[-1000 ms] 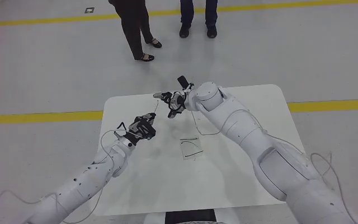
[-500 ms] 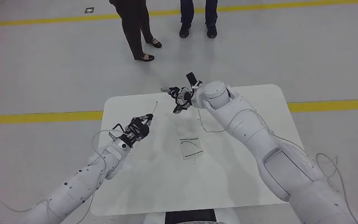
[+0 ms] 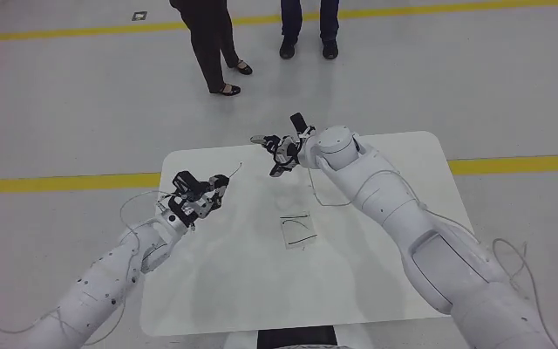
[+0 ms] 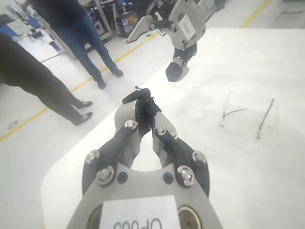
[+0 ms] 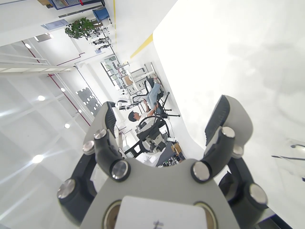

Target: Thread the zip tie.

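Note:
My left gripper (image 3: 212,186) hangs over the white table's (image 3: 392,270) far left part, shut on a thin black zip tie (image 3: 232,171) whose free end points toward the right gripper. In the left wrist view the zip tie (image 4: 143,95) sticks out past the closed fingertips of the left gripper (image 4: 145,110). My right gripper (image 3: 268,153) is near the table's far edge, open, with nothing between its fingers (image 5: 215,116). The left wrist view shows the right gripper (image 4: 154,54) a short way beyond the tie, apart from it.
A clear packet (image 3: 298,229) holding spare black zip ties lies flat at the table's middle; the same packet (image 4: 247,114) appears in the left wrist view. The table's far edge (image 3: 288,140) runs just behind the right gripper. Two people stand on the floor beyond.
My left gripper has pulled back to the left with the zip tie, widening the gap to the right gripper. The right gripper first shifted toward the far edge, then held still.

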